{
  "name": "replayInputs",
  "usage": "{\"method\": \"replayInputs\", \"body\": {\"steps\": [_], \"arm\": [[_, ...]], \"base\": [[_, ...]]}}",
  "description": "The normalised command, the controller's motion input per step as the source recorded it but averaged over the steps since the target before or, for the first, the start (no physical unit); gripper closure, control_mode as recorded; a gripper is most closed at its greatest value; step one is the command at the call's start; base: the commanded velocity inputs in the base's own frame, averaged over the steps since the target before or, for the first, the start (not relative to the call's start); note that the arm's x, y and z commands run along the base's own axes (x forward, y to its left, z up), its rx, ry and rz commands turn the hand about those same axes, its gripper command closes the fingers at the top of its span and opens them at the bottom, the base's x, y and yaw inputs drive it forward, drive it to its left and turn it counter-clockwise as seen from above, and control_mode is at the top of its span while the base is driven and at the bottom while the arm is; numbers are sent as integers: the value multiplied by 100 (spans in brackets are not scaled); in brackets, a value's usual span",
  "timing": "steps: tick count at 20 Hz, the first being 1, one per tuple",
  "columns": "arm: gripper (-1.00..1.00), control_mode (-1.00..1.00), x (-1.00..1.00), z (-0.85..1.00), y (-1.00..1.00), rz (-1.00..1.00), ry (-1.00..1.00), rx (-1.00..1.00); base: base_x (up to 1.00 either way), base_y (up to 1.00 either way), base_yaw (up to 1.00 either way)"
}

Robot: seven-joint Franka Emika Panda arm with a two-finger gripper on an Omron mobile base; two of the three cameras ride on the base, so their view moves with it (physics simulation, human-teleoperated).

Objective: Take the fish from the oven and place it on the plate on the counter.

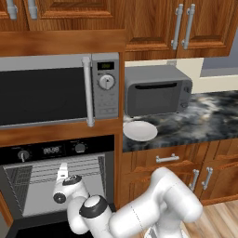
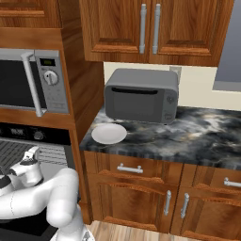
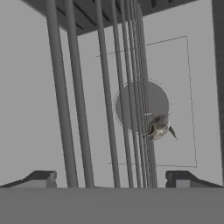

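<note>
Notably, no brand or legible writing is visible; the oven [image 1: 56, 186] display shows digits too blurred to read, and the microwave [image 1: 51, 95] panel likewise; the arm folds low from its base, elbow bent, forearm reaching into the open oven cavity with the gripper [image 1: 62, 171] pointing inward; its fingers [image 3: 41, 177] stand spread wide apart, gripping nothing; ahead of the fingertips, beyond the wire rack [image 3: 109, 96] bars and toward the right finger's side, lies the fish [image 3: 158, 127], well apart from both tips; the plate [image 1: 140, 130] sits bare on the counter [image 1: 209, 118], just before a grey boxy appliance [image 1: 158, 89].
</note>
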Motion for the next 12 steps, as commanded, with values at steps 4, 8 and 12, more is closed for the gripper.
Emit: {"method": "replayInputs", "body": {"steps": [4, 8, 12], "arm": [[-100, -100, 26, -49, 5, 0, -38, 1], [-100, -100, 20, -44, 7, 0, -45, 3], [-100, -100, 18, -49, 1, 0, -44, 4]], "base": [[0, 0, 0], [0, 0, 0], [0, 0, 0]]}}
